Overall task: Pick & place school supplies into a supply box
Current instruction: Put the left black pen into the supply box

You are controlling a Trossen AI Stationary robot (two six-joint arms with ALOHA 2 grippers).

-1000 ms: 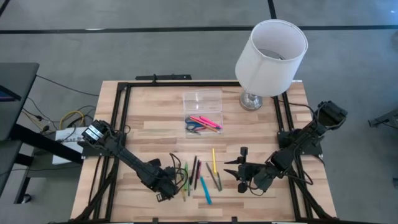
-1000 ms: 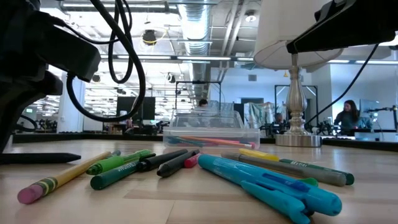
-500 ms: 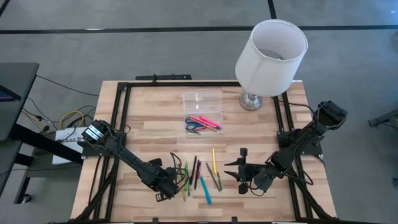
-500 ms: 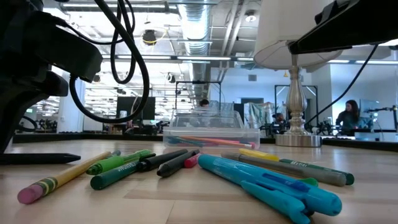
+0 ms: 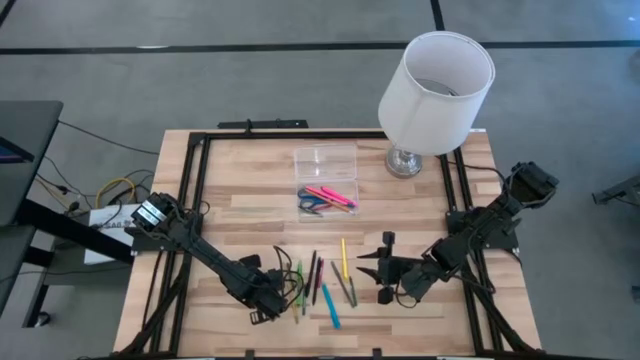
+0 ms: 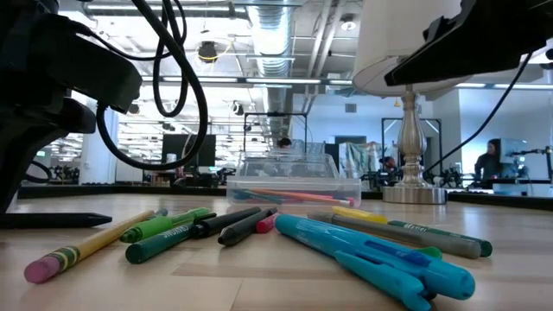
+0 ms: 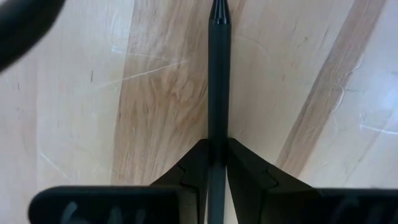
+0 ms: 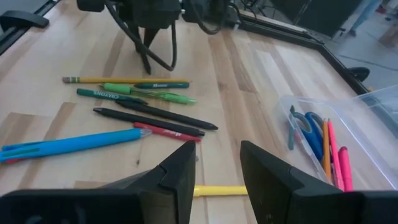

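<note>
Several pens and pencils [image 5: 320,280] lie loose on the wooden table's near middle: green, black, red, yellow and blue ones. My left gripper [image 5: 266,303] stands at their left, pointing down, shut on a black pen [image 7: 218,81], which also shows in the low view as a black pen [image 6: 52,219]. My right gripper [image 5: 380,268] hovers open at the pile's right, above a yellow pencil [image 8: 217,190], touching nothing. The clear supply box [image 5: 326,185] sits farther back, with blue-handled scissors [image 8: 308,134] and pink markers [image 8: 339,158] inside. My left gripper pinches the black pen's shaft [image 7: 218,140] between its two fingers, some way back from the tapered end [image 7: 218,12]. The fingers come from above, pointing down, and lie across the pen. The pen lies level, low at the tabletop; I cannot tell whether it is lifted.
A big white lampshade lamp [image 5: 435,95] stands at the far right corner, its metal foot [image 5: 405,160] beside the box. A black frame [image 5: 190,200] runs along the table's edges. Bare wood lies between the pile and the box.
</note>
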